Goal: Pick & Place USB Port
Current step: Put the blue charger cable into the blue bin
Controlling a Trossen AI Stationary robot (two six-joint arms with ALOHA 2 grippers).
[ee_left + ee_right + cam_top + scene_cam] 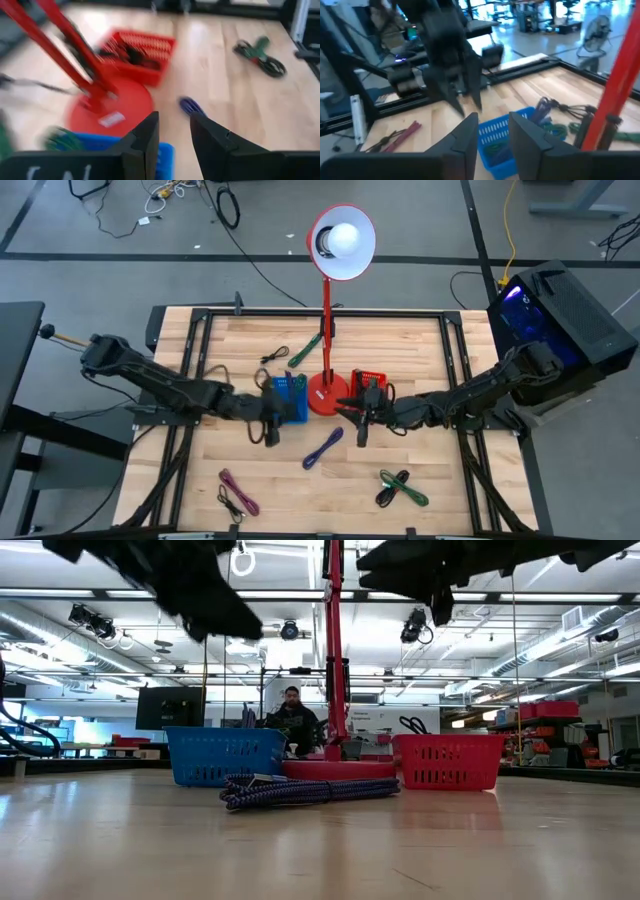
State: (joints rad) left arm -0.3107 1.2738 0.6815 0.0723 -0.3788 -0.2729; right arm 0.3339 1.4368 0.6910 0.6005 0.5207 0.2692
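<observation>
Left gripper [271, 432] hangs by the blue bin [290, 397], fingers slightly parted, empty. Right gripper [361, 430] near the red bin [366, 383], same. Purple cable [323, 448] lies between them

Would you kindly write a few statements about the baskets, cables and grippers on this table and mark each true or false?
1. The red lamp stands between the blue basket and the red basket. True.
2. The purple cable lies inside the blue basket. False: it lies on the bare table, nearer the front edge than both baskets.
3. The left gripper is open and holds nothing. True.
4. The green and black cable is gripped by the right gripper. False: it lies loose on the table, and the right gripper is open and empty.
5. The red basket is empty. False: the left wrist view shows dark cables in it.
</observation>
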